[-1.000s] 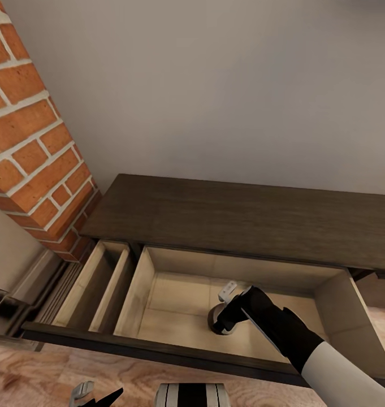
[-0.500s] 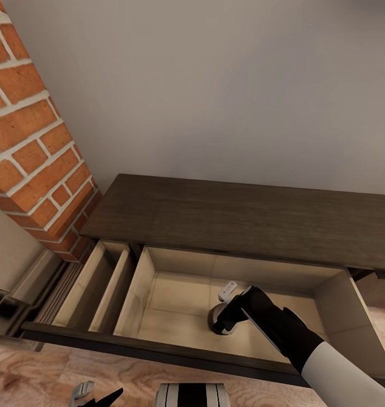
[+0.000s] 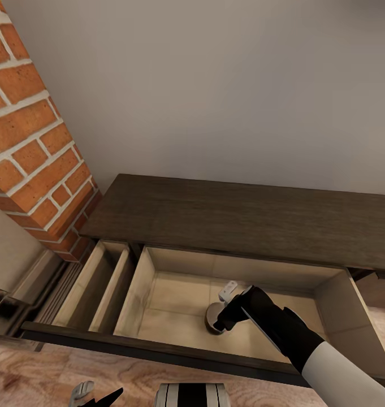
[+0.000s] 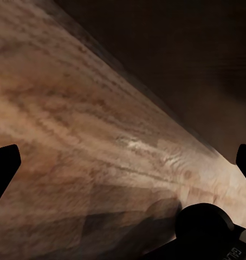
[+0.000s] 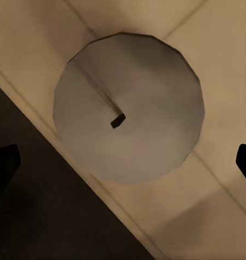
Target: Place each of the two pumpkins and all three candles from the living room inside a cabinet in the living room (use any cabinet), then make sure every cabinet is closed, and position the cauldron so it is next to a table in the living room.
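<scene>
The dark brown cabinet (image 3: pixel 237 217) has its long drawer (image 3: pixel 158 350) pulled out, pale beige inside. On the drawer floor stands one candle (image 3: pixel 212 316), a grey round candle (image 5: pixel 128 108) with a short dark wick, seen from above in the right wrist view. My right gripper (image 3: pixel 222 310) hangs just over it inside the drawer, open, with its fingertips wide of the candle (image 5: pixel 123 162). Low by my base is my left gripper (image 3: pixel 93 393), open over the wooden floor (image 4: pixel 123 162). Pumpkins, cauldron and table are out of view.
A red brick fireplace (image 3: pixel 28 141) rises at the left, close to the drawer's narrow side compartment (image 3: pixel 96 288). A plain grey wall stands behind the cabinet. Wooden floor (image 3: pixel 73 373) runs in front of the drawer.
My right gripper has opened and let go of the candle, which now shows more fully beside its fingers on the drawer floor. The left arm is unchanged.
</scene>
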